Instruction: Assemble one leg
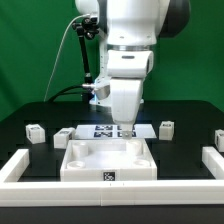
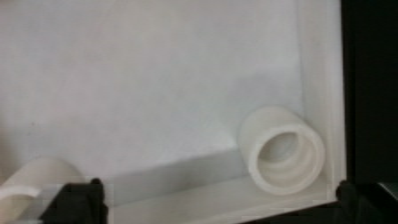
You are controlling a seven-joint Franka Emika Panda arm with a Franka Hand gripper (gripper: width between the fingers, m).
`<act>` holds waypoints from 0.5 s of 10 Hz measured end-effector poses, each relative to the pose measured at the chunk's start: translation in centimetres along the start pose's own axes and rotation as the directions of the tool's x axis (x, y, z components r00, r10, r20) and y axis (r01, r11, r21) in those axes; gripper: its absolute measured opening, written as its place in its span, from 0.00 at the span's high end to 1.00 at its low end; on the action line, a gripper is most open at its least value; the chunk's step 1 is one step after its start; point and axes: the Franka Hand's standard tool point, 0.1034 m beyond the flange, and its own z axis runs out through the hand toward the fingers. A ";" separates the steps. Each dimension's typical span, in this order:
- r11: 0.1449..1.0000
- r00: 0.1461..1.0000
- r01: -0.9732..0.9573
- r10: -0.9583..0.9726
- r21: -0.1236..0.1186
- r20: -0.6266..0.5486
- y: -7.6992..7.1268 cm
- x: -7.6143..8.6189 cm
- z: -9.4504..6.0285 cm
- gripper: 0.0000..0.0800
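Observation:
Four legs show in the exterior view as small white blocks with tags: two (image 1: 35, 131) at that view's left, one (image 1: 165, 128) at its right, one (image 1: 218, 140) at the far right edge. The large white tray-like piece (image 1: 108, 160) lies front centre. My gripper (image 1: 125, 129) hangs over the tray's far edge, apart from every leg. In the wrist view its dark fingertips (image 2: 75, 200) stand wide apart, so the gripper (image 2: 219, 205) is open and empty. Below it lies the tray's inside (image 2: 160, 90) with a round socket (image 2: 285, 150) in a corner.
The marker board (image 1: 96, 130) lies just behind the tray. White frame rails run along the front left (image 1: 20, 165) and front right (image 1: 212, 160). A cable hangs behind the arm at the back.

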 end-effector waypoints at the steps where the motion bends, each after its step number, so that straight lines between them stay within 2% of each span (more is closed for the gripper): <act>1: 0.998 0.999 0.055 -0.055 0.015 -0.001 -0.5 -1.1 0.6 0.19; 3: 0.995 0.996 0.094 -0.093 0.034 -0.009 -1.2 -3.0 1.9 0.19; 5: 0.993 0.995 0.095 -0.094 0.066 -0.018 -2.0 -4.3 3.5 0.19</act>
